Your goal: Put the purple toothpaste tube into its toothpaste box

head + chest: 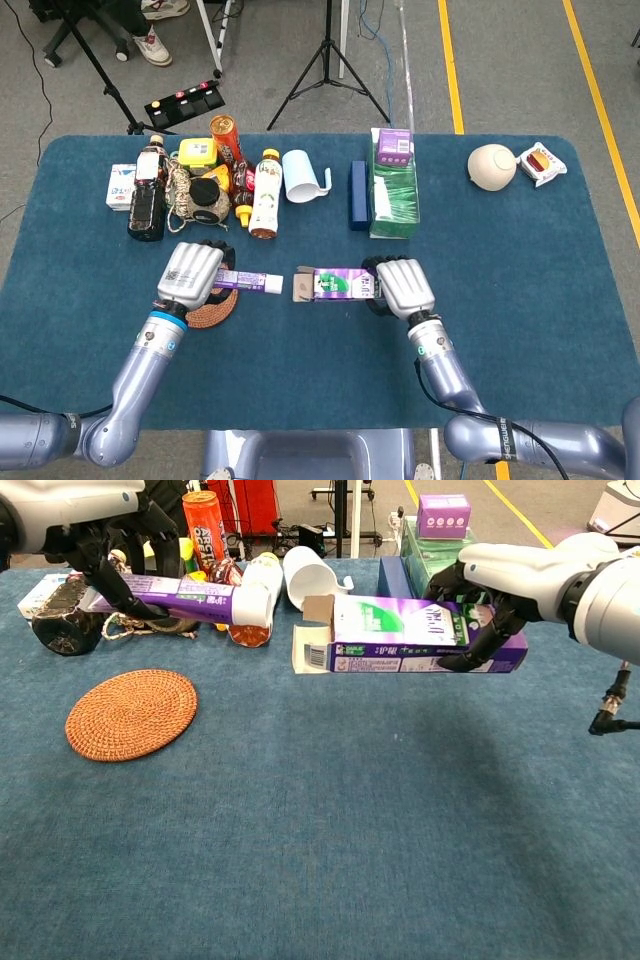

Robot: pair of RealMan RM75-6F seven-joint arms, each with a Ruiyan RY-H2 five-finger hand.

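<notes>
Tube lined up with the open box mouth, both held off the table.

The left hand (105,540) grips the toothpaste tube (185,600), cap toward the box (420,645), which the right hand (500,590) clamps at its right end. Keep the flaps (312,640) clear, level both, and slide the cap straight in.

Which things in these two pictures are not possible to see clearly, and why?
- Inside of the toothpaste box: both views, hidden by its open flaps.
- Fingers of the right hand: head view, hidden under the hand's back.
- Rear end of the toothpaste tube: head view, covered by the left hand.
- Print on the box and tube: too small to read.
- Woven coaster: head view, partly under the left hand.
</notes>
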